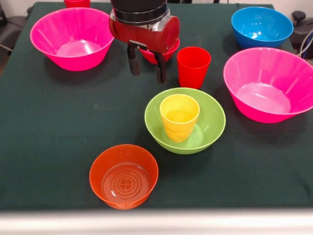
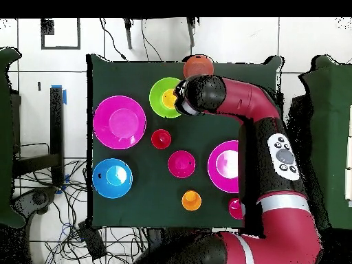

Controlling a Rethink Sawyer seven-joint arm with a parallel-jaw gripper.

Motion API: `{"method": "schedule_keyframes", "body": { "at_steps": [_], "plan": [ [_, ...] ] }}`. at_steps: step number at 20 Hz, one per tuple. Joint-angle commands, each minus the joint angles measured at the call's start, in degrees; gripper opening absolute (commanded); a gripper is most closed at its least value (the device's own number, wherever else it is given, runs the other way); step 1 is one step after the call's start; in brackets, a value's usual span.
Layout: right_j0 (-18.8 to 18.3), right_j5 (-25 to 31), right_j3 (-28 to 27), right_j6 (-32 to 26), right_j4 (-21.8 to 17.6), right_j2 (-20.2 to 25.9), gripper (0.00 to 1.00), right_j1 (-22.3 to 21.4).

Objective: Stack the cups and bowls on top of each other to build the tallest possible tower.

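Observation:
The lime-green bowl stands mid-table with the yellow cup upright inside it; both show in the overhead view. The small orange bowl sits apart near the front edge, also in the overhead view. My gripper is open and empty, above the cloth just left of the green bowl. A small crimson bowl lies partly hidden behind its fingers. A red cup stands upright just right of the gripper. An orange cup shows only from overhead.
Two large hot-pink bowls sit at the far left and the right. A blue bowl is at the far right corner. Another red vessel shows at the top edge. My arm reaches across the table.

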Motion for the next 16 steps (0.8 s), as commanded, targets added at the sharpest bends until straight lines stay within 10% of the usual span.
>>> {"method": "schedule_keyframes", "body": {
  "at_steps": [1,10,16],
  "plan": [
    [-0.4,4.9,-3.6,-10.3,-4.3,2.4,1.00,2.0],
    [-0.5,16.5,-29.1,-12.9,-5.4,2.9,1.00,13.7],
    [-1.0,19.5,-36.5,-14.8,-6.4,3.1,1.00,18.1]
  ]
}}
